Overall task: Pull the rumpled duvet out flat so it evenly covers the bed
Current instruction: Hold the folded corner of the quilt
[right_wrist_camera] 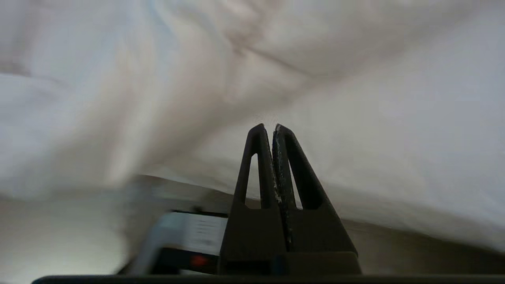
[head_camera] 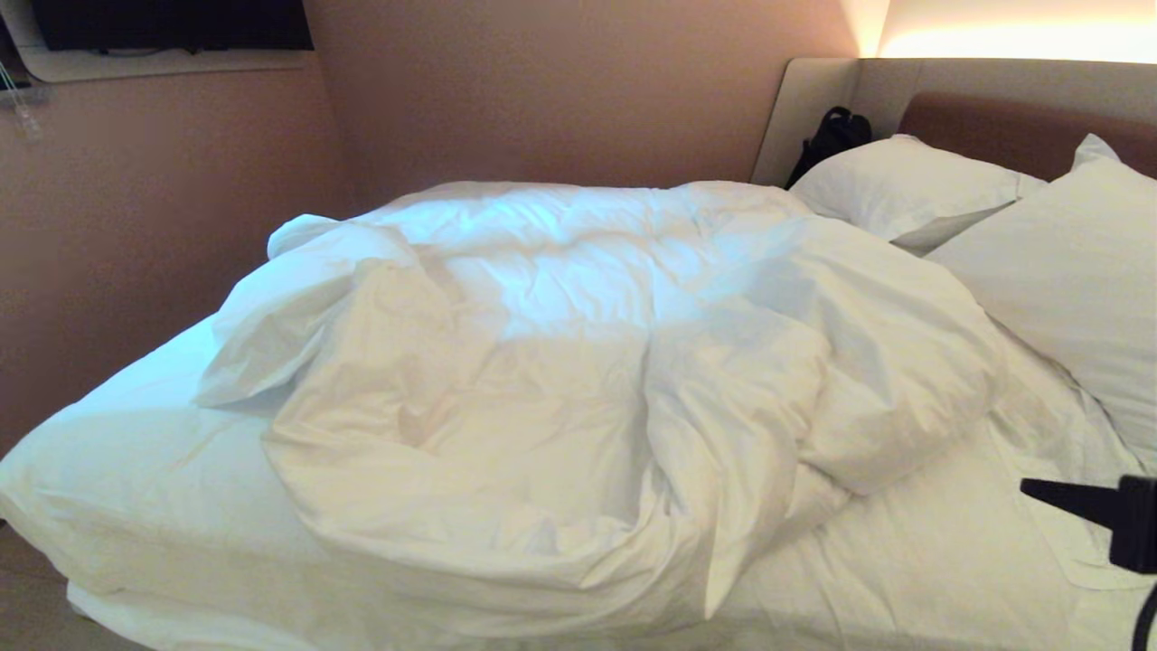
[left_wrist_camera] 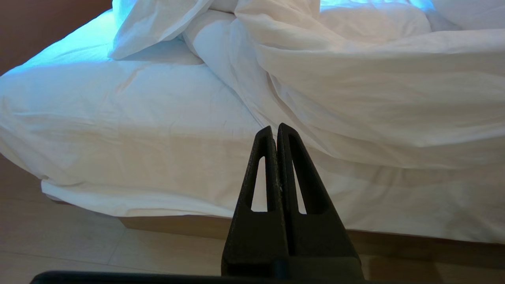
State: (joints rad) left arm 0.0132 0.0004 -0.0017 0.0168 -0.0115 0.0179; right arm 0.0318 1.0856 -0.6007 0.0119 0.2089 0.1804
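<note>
Two grippers sit nearest, both pressed closed on nothing: the left gripper hangs short of the bed's near edge, while the right gripper pokes in over the bare sheet beside the duvet. That duvet lies heaped in thick folds across the mattress's middle, leaving the sheet exposed around it. Beyond the heap, two pillows rest against the headboard. Judging by this, no flattening is done; the whole spreading remains.
</note>
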